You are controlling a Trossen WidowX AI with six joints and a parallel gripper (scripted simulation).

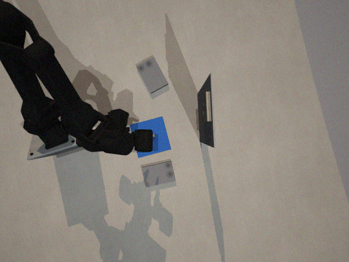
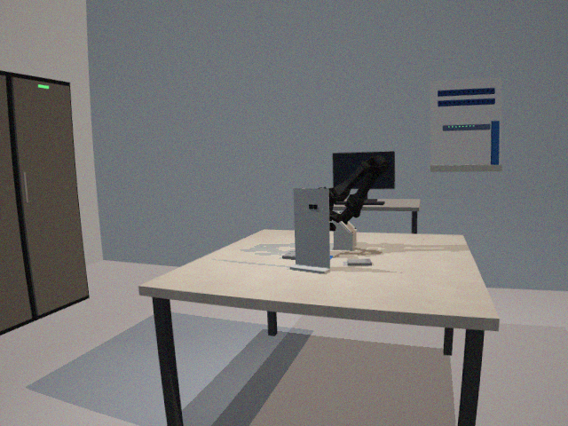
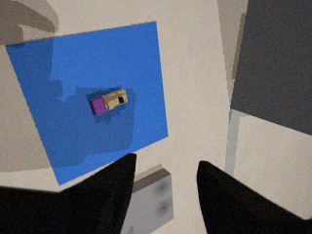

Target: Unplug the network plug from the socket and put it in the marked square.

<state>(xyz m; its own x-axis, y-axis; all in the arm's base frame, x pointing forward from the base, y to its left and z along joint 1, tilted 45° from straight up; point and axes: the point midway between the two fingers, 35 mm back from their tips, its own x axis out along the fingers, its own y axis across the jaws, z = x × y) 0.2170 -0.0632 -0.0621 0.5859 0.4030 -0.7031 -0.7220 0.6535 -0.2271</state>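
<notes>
The plug [image 3: 114, 99], tan with a purple end, lies inside the blue marked square [image 1: 163, 126] [image 3: 141, 44] in the wrist view; only a tan bit shows in the top view beside the hand. My gripper [image 3: 167, 165] is open, with nothing between its fingertips. It hangs above the table, apart from the plug, and covers part of the square from above. The upright panel [image 1: 205, 132] [image 2: 311, 238] [image 3: 278, 58] stands beyond the square; no plug sticks out of its dark face in the top view. The fingertips are hidden in the top and exterior views.
One grey box [image 1: 152, 74] [image 2: 359, 262] lies on one side of the square. Another grey box [image 1: 159, 174] [image 3: 153, 200] lies on the other side, partly behind the fingers in the wrist view. The panel's foot [image 2: 309, 268] rests on the table [image 2: 390, 288].
</notes>
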